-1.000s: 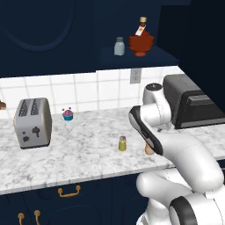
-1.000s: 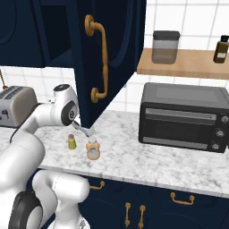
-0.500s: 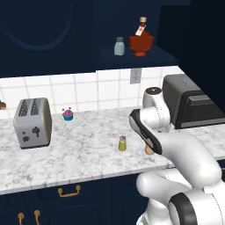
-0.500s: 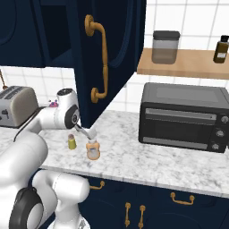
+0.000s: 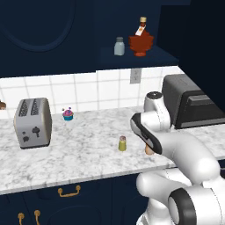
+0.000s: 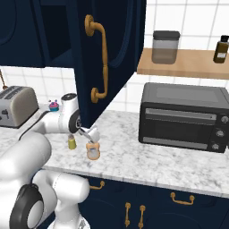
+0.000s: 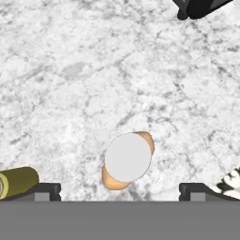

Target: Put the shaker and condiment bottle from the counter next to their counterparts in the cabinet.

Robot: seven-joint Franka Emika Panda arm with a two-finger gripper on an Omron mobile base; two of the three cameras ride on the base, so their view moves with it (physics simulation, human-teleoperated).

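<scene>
The gripper (image 6: 91,135) hangs just above the condiment bottle (image 6: 93,151), jaws spread wide with nothing between them. The bottle stands upright near the front edge of the counter (image 6: 147,163); the shaker (image 6: 71,142) stands just to its left. Up on the cabinet (image 5: 132,59) shelf wait the grey-blue shaker (image 5: 118,46) and the leaf-shaped bottle (image 5: 141,41). A descent off-centre could knock the bottle over or into the shaker. The leaf bottle's neck label is too small to read.

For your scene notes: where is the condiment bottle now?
The condiment bottle stands on the counter, right of the shaker, directly under the open pincer.
</scene>
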